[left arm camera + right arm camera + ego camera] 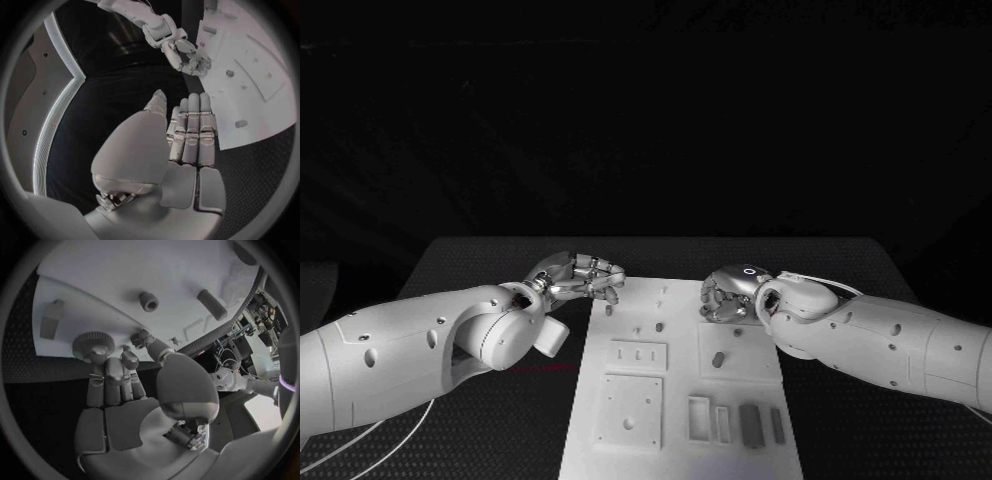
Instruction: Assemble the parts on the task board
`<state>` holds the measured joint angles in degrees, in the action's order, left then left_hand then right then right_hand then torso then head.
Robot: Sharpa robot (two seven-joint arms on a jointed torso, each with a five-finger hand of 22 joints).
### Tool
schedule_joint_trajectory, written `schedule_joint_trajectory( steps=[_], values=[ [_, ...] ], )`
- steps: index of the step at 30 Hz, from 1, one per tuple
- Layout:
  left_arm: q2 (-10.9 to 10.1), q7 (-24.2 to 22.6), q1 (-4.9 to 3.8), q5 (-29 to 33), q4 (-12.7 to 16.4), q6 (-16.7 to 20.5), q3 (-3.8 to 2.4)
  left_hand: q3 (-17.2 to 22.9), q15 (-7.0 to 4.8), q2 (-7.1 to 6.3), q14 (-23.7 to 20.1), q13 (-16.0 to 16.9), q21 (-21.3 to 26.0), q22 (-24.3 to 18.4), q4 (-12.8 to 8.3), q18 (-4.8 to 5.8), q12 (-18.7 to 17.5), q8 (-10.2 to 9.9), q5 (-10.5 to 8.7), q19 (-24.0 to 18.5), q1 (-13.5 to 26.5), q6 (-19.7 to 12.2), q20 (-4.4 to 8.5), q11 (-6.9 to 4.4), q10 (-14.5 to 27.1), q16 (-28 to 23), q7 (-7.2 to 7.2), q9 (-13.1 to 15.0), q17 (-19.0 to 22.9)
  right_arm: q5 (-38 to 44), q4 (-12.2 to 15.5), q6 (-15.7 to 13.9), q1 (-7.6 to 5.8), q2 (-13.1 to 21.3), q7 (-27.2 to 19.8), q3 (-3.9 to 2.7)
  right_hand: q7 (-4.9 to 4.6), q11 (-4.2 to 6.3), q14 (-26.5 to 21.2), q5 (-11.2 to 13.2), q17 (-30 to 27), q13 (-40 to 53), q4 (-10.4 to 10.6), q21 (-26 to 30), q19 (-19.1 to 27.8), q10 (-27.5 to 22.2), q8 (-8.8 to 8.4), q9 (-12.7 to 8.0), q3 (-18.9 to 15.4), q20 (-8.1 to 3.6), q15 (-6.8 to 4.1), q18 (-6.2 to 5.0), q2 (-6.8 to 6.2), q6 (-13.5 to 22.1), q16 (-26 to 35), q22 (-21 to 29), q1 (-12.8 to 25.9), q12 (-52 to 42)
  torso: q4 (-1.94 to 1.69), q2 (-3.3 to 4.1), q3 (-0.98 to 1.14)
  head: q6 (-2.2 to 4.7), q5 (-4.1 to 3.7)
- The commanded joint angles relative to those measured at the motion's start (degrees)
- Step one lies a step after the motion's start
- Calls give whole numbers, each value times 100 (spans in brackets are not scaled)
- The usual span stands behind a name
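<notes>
On the table's middle, task board (733, 440) carries grey parts (751, 424); no legible writing. Left hand (577, 277) at its far-left corner, fingers bent, pressed together, empty. Right hand (728, 295) fingertips touch a knurled knob (92, 343) at the far end.

Task board (678, 400) matt white plastic; table (502, 262) black, finely textured; arms (401, 350) smooth glossy white shell.

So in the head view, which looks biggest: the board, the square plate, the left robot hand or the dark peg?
1. the board
2. the square plate and the left robot hand look alike, too close to rank
3. the dark peg, smallest
</notes>
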<state>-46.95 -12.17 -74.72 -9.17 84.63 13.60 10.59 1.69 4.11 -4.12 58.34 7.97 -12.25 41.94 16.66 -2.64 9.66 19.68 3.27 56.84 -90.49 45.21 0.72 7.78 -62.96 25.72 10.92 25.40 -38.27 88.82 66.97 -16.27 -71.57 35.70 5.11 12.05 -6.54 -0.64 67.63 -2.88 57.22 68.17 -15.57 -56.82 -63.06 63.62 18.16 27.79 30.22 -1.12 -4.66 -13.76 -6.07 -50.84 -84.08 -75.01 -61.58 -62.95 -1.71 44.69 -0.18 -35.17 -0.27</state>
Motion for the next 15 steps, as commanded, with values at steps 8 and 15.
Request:
schedule_joint_trajectory(
  steps=[8,15],
  values=[
    [9,-6,-13,21,-5,-78,-6,-42,13,2,42,-5,41,-10,1,-15,-30,-38,-35,17,47,-34,41,22,4,-43,11,-8,-17,133,-13,136,36,-22,-1,15,-54,-8,76,3,1,-36,-9,-62,-3,-134,72,48,65,-49,-56,-124,135,-303,-58,-104,40,-51,-3,28,9,-7,7],
    [4,6,-14,21,-5,-75,-6,-41,12,0,43,-4,43,-10,1,-12,-34,-39,-35,18,50,-37,43,23,4,-48,15,-9,-23,157,-3,168,40,-22,-13,14,11,53,99,3,1,-67,-55,-82,2,-115,152,110,88,-60,-111,-124,250,-484,-87,-102,30,-72,-1,42,13,7,18]
  ],
)
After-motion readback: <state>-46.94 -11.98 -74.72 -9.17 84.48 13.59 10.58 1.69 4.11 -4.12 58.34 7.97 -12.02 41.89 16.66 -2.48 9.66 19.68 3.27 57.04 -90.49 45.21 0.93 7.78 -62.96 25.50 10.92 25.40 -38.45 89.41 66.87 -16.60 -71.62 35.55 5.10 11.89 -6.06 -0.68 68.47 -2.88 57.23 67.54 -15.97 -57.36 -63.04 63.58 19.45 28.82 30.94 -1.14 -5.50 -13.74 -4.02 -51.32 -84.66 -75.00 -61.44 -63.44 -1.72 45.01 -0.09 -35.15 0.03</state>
